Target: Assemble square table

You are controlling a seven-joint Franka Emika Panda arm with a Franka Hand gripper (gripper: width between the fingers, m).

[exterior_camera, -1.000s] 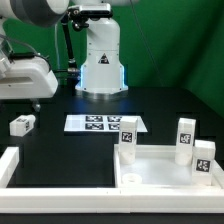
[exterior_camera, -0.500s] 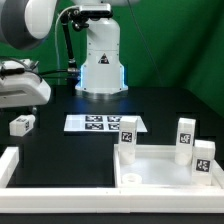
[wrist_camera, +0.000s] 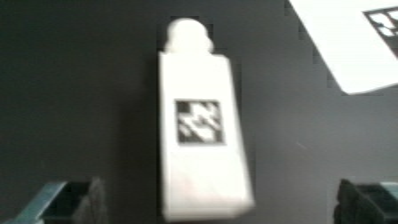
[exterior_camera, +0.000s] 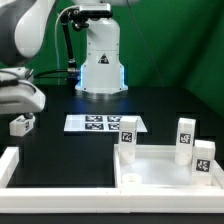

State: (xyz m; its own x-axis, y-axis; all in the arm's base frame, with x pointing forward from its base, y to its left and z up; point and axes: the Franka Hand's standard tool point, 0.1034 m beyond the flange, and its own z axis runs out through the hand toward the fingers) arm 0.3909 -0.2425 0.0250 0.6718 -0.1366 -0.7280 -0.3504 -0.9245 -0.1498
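Note:
The square tabletop (exterior_camera: pixel 165 165) lies at the exterior view's right front with three tagged legs standing in its corners (exterior_camera: pixel 128 134), (exterior_camera: pixel 185 138), (exterior_camera: pixel 204 158). The fourth leg (exterior_camera: pixel 21 124) lies loose on the black table at the exterior view's left. My gripper (exterior_camera: pixel 30 112) hangs just above it. In the wrist view the leg (wrist_camera: pixel 201 125) lies lengthways between my open fingers (wrist_camera: pixel 68 203), with wide gaps on both sides and nothing held.
The marker board (exterior_camera: pixel 103 124) lies flat at mid-table; its corner shows in the wrist view (wrist_camera: pixel 356 40). A long white rail (exterior_camera: pixel 40 190) runs along the front edge. The robot base (exterior_camera: pixel 100 60) stands at the back.
My arm has moved down and toward the exterior view's left, lowering the gripper close over the loose leg. The leg and tabletop have not moved.

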